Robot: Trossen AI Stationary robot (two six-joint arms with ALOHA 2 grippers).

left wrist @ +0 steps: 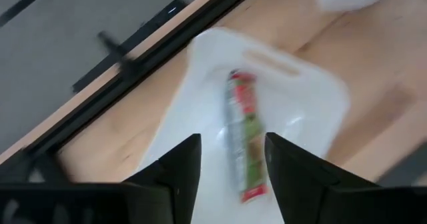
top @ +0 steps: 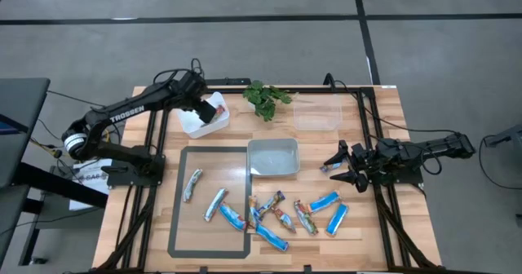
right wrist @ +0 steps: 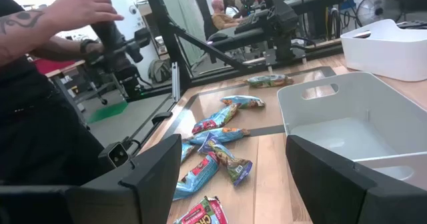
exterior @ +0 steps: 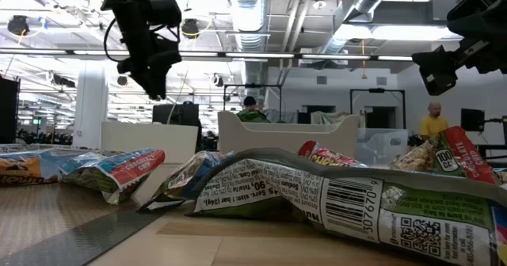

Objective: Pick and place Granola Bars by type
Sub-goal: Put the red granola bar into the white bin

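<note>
left gripper (left wrist: 230, 167) open | above red-green bar (left wrist: 244, 134) | in white bin (left wrist: 200, 111)

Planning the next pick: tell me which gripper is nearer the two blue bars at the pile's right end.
Right. The right gripper hangs open just beyond the blue bars; the left gripper is open over the white bin across the table.

High view: straight down over whole surface (top: 383, 103). Low view: level with surface, very near bars (exterior: 317, 195), facing room. Left wrist: close above white bin (left wrist: 200, 104). Right wrist: low, facing across; shares bars (right wrist: 220, 134) with low view.
</note>
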